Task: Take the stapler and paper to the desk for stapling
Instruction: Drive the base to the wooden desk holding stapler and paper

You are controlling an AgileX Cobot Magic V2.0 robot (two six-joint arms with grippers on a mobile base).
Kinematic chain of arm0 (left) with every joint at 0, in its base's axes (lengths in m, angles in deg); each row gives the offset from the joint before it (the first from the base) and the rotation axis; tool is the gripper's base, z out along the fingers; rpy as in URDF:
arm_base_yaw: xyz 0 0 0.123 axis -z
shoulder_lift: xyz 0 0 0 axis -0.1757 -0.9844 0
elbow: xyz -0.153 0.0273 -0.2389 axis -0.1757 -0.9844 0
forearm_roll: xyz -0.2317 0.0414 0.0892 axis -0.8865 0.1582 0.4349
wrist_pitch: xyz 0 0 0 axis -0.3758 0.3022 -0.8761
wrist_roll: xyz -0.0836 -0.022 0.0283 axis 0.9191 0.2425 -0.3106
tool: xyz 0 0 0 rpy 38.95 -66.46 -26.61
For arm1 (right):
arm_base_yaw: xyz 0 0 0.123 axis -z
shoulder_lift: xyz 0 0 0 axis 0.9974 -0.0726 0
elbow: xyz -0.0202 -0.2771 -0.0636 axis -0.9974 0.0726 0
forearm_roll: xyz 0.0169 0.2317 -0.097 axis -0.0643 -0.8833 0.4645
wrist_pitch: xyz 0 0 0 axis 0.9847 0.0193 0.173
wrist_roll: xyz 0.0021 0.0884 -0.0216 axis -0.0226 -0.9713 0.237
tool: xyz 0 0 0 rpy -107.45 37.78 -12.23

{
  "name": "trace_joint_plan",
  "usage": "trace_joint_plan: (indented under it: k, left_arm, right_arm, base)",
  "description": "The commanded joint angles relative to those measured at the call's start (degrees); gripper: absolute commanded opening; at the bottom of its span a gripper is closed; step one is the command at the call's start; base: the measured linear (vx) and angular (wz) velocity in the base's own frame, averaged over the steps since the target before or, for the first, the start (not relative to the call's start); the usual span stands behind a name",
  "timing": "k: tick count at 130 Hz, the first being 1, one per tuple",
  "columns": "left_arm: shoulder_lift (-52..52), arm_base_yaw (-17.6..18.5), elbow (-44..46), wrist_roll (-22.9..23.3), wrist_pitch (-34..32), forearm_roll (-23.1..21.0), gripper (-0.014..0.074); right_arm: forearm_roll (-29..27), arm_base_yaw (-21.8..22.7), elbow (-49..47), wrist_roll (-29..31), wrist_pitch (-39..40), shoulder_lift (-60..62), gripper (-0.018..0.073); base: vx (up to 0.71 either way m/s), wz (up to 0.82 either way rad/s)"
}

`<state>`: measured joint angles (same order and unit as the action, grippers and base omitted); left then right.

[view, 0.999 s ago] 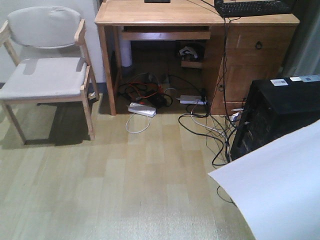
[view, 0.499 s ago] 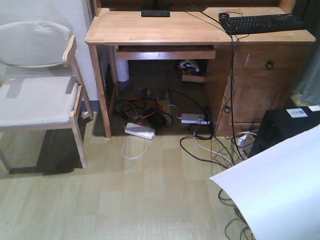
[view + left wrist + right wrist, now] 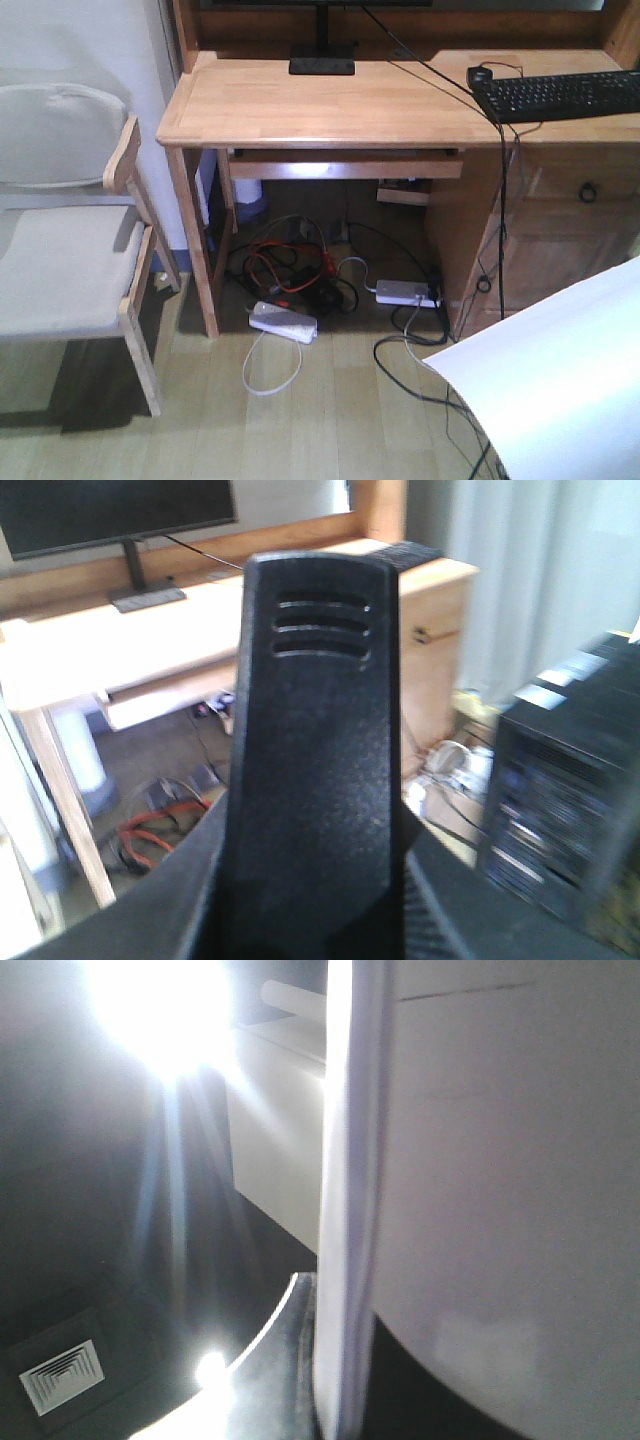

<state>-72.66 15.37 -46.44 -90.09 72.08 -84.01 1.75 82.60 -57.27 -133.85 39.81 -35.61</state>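
**Pale wood ahead, stapler and sheet both gripped**

Front view: the desk [image 3: 300, 105], of light plank wood, fills the upper part of the picture. A black monitor stand [image 3: 322, 62] sits at its back and a black keyboard [image 3: 560, 93] lies on its right end. A chair [image 3: 70, 250] with a pale cushion stands just to its left. Beneath the desk, a tangle of cables [image 3: 290, 270] and a white power strip [image 3: 283, 322] lie on the floor. The paper [image 3: 555, 390], a plain white sheet, bows across the lower right corner. It is up in the air and apart from the desk. Neither gripper shows in this view.

Left wrist view: the stapler [image 3: 315, 760] is black and grainy, with three grooves near its upper end. It stands upright close to the lens. The left gripper [image 3: 312, 925] is closed about its lower part, with dark finger shapes pressing in from both sides. Behind it are the desk top, a monitor [image 3: 115, 515] and, blurred at the right, a black computer tower [image 3: 565, 780].

Right wrist view: the paper, seen edge-on, runs from top to bottom, and its broad face fills the right side. The right gripper [image 3: 345, 1400] is pinched tight on the sheet's lower edge, though glare leaves the fingers as dark shapes only. A ceiling vent [image 3: 60, 1375] shows at the lower left.
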Motion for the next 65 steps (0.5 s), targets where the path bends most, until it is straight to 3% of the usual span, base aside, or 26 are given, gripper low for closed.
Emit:
trace_joint_plan:
  k: [1,65]
  left_arm:
    - [-0.88,0.21,1.69,-0.04,-6.56,-0.78,-0.0006]
    - [-0.88,0.21,1.69,-0.04,-6.56,-0.78,-0.0006]
  right_arm:
    - [0.04,0.43,-1.57,0.51,2.5,-0.5,-0.0007]
    - [0.04,0.43,-1.57,0.51,2.5,-0.5,-0.0007]
  base:
    - [0.51,0.0]
    - [0.49,-0.05]
